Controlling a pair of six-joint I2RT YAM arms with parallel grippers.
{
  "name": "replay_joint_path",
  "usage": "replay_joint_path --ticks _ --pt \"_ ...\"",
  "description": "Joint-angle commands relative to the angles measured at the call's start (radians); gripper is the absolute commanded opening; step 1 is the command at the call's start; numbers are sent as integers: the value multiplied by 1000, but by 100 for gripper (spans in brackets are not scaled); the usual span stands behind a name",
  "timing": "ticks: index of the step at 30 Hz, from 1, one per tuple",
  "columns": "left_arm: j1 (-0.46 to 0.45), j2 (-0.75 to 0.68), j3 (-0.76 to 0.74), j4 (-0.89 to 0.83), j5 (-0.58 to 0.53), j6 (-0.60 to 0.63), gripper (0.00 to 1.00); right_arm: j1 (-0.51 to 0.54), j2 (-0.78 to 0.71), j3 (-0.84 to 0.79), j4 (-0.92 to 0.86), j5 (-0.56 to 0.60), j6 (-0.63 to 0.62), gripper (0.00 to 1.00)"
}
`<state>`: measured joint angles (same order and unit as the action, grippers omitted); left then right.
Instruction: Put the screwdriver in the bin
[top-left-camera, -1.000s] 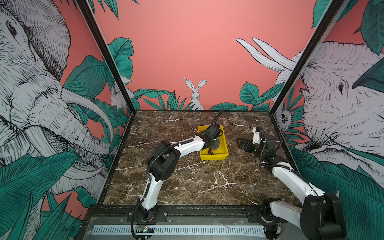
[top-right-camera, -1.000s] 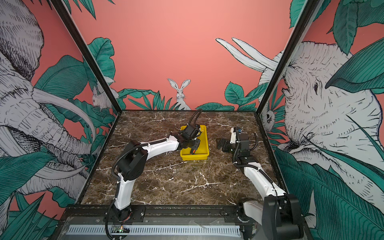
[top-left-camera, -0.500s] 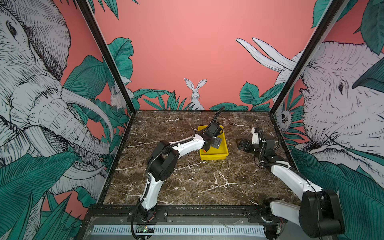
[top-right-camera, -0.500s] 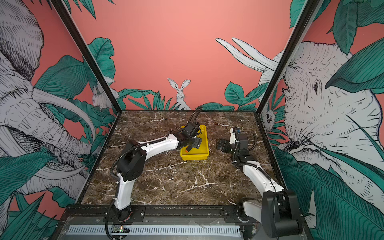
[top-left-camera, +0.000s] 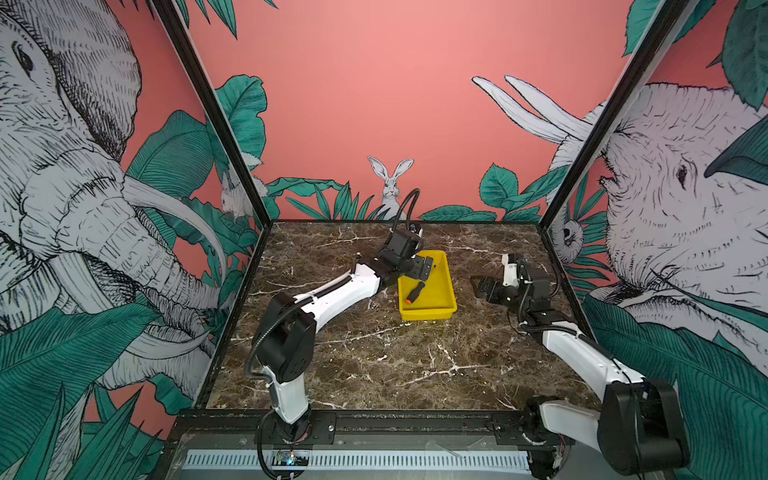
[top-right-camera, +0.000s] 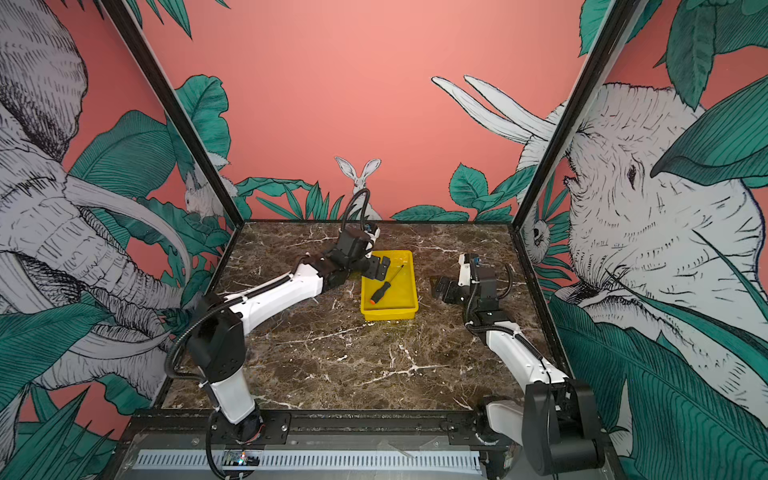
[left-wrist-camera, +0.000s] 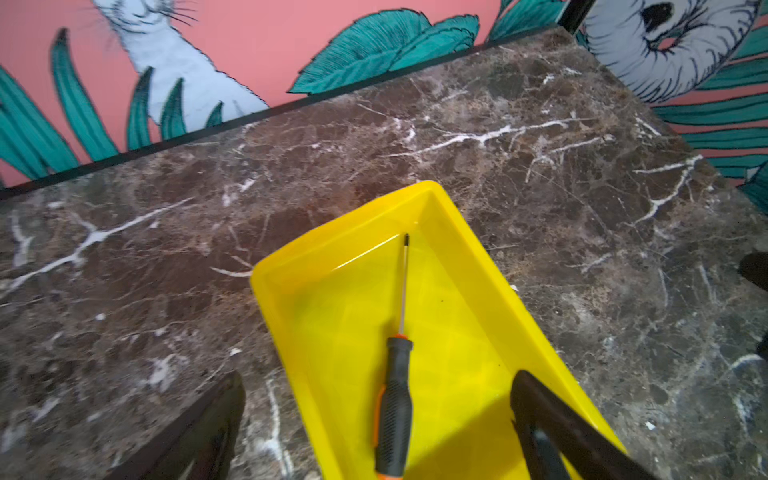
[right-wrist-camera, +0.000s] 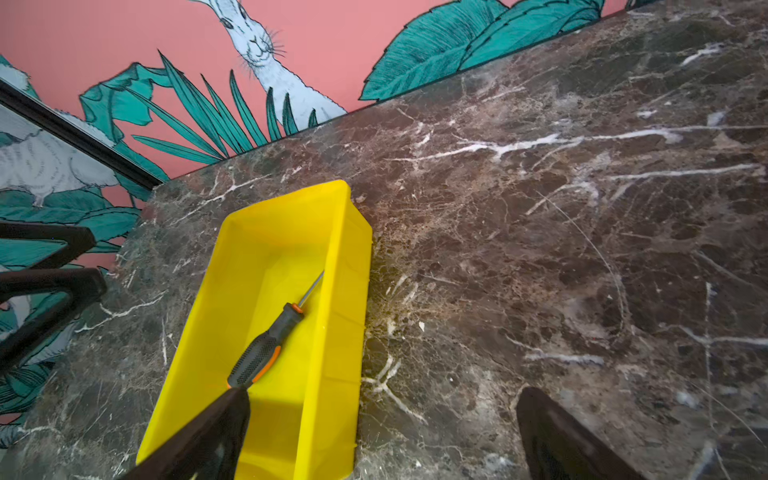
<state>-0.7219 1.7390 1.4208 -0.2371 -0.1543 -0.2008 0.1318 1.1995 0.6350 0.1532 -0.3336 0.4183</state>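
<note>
The screwdriver (top-left-camera: 415, 292) (top-right-camera: 382, 291), black-handled with orange trim, lies loose on the floor of the yellow bin (top-left-camera: 428, 313) (top-right-camera: 390, 314), its shaft pointing toward the far right corner. My left gripper (top-left-camera: 424, 268) (top-right-camera: 380, 268) hovers open over the bin's far left rim. In the left wrist view the screwdriver (left-wrist-camera: 395, 415) lies in the bin (left-wrist-camera: 345, 224) below the wide gap of the left gripper (left-wrist-camera: 378, 380), untouched. My right gripper (top-left-camera: 484, 286) (right-wrist-camera: 384, 395) stands open and empty, right of the bin (right-wrist-camera: 332, 374), facing the screwdriver (right-wrist-camera: 266, 349).
The bin sits at the far middle of the brown marble tabletop (top-left-camera: 374, 361). Painted walls close the table on the left, back and right. A black rail (top-left-camera: 374, 424) runs along the front edge, where both arm bases stand.
My left gripper has opened and let go of the screwdriver, which now lies in the bin. The gripper has drawn back toward the bin's far left rim. The right arm has barely moved.
</note>
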Motion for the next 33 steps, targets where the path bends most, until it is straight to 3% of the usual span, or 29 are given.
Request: replay_joint_path --ticks 1,6,7,8,11,13,19,21,26,30,33 --pt "15 -126 -89 44 -58 101 100 14 13 54 51 -67 -36 100" --pt "67 -315 -245 103 -306 182 99 22 70 115 37 -181 -91 99" --pt "78 -358 -271 118 -347 194 90 22 86 126 31 -185 -90 99" --pt "90 -380 -295 120 -359 213 99 22 100 143 17 -184 -99 99" --pt "156 -455 -323 43 -325 224 100 22 140 192 -39 -153 -132 99" --pt "237 -502 -381 47 -221 245 100 22 146 195 -42 -94 -144 99" --pt "337 -663 -692 396 -267 404 100 16 92 117 57 102 -126 99" --pt "390 -684 -790 523 -144 489 100 7 65 99 50 143 -120 99" --pt "562 -658 -924 665 -40 354 100 -20 -20 23 53 329 -129 99" --pt "573 -591 -973 753 -52 383 100 -39 -54 -26 74 392 -200 99" --pt "579 -525 -995 829 -43 372 100 -40 -50 -76 161 343 -338 99"
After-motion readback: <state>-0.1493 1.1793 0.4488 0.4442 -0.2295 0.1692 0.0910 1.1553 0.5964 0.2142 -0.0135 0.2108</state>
